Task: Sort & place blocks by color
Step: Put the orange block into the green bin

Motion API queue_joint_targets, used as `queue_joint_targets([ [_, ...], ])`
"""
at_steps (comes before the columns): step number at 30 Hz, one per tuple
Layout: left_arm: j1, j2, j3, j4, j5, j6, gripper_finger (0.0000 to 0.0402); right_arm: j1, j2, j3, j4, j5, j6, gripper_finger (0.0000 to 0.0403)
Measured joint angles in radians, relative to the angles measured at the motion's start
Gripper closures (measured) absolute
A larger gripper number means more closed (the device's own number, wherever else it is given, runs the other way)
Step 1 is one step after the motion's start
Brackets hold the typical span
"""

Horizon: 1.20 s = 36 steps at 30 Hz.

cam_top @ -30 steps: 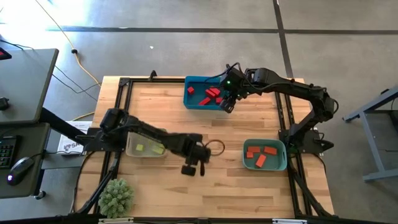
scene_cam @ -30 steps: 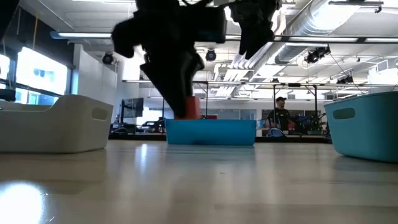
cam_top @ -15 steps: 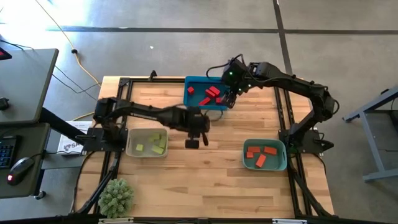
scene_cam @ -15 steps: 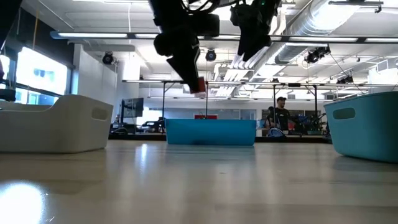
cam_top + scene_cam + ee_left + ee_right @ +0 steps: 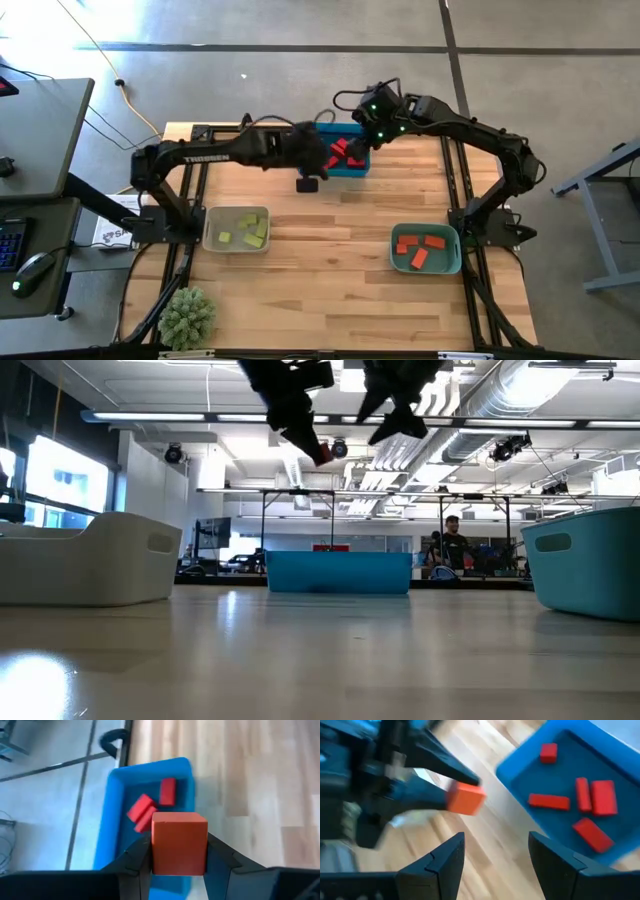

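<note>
My left gripper (image 5: 179, 846) is shut on an orange-red cube block (image 5: 179, 842) high above the blue tray (image 5: 312, 165), which holds several red blocks (image 5: 167, 791). In the low view the cube (image 5: 322, 453) shows under the left fingers. My right gripper (image 5: 495, 865) is open and hovers over the tray's right end (image 5: 365, 140), facing the cube (image 5: 466, 798). Yellow-green blocks (image 5: 245, 230) lie in the beige tray and orange-red blocks (image 5: 420, 250) in the teal tray. My left gripper pinches the orange-red cube by two opposite side faces (image 5: 154, 855), one finger (image 5: 137, 857) on each side. The fingers come from above, slanting down. The cube is lifted clear, tilted, above the blue tray's edge and the table.
The beige tray (image 5: 210, 232) sits at the table's left, the teal tray (image 5: 455, 255) at the right near side. A fuzzy green plant ball (image 5: 187, 315) stands at the near left corner. Bare wood (image 5: 330, 260) lies between the trays. A person (image 5: 452, 540) stands far behind.
My left gripper, still shut on the cube, has travelled from the table's near middle toward the far edge to the blue tray, rising as it went. My right gripper has drawn back a little toward the far edge and risen.
</note>
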<state>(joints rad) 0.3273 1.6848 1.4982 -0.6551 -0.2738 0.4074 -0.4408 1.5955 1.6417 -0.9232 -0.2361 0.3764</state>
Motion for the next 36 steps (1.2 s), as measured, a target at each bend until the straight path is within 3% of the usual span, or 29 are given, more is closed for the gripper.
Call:
queue_joint_targets([
  [8,0.056,-0.026,-0.001,0.104,0.001,0.037,0.0299,0.005,0.0,0.0,0.183,-0.002,0.229,0.0196],
  [13,0.059,-0.028,0.0,0.157,0.0,0.052,0.0299,0.005,0.0,0.0,0.203,0.072,0.279,0.0196],
  [28,0.058,-0.027,0.0,0.262,0.001,0.147,0.0299,0.018,0.016,0.0,0.208,0.068,0.286,0.0196],
  [36,0.051,-0.027,0.0,0.319,0.0,0.146,0.0299,0.031,0.028,0.0,0.213,0.121,0.279,0.0206],
])
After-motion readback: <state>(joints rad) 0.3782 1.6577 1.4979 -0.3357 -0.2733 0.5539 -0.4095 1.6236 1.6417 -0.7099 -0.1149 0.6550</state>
